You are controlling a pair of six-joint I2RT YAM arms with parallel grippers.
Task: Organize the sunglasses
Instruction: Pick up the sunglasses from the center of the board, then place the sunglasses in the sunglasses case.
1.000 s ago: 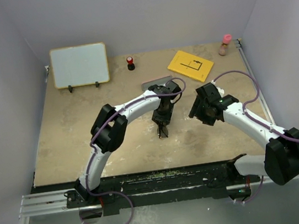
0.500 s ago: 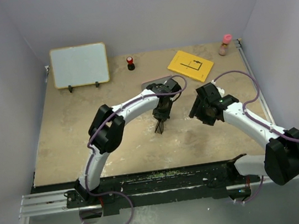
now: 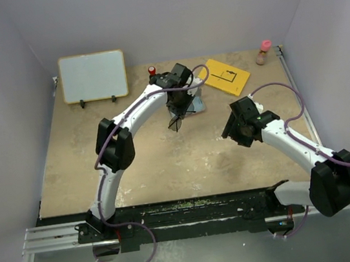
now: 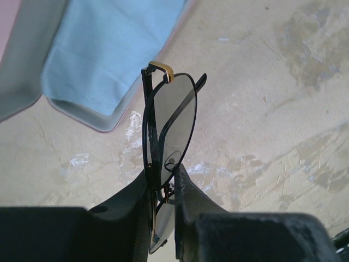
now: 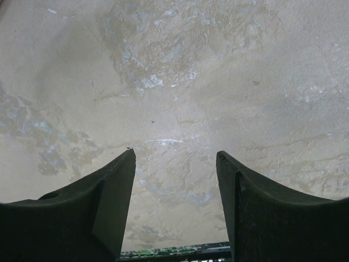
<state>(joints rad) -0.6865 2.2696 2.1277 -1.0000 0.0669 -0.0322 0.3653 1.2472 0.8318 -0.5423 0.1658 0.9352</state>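
And the sunglasses hang upper-centre of the top view, near the blue cloth, left fingers clamped on them: light, thin-wired, fragile, best pinched by the frame; right fingers apart, empty.

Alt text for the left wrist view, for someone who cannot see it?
The left gripper is shut on a folded pair of dark wire-framed sunglasses, which stick out over the tan table. Behind them, at upper left, a light blue cloth lies on a greyish case.
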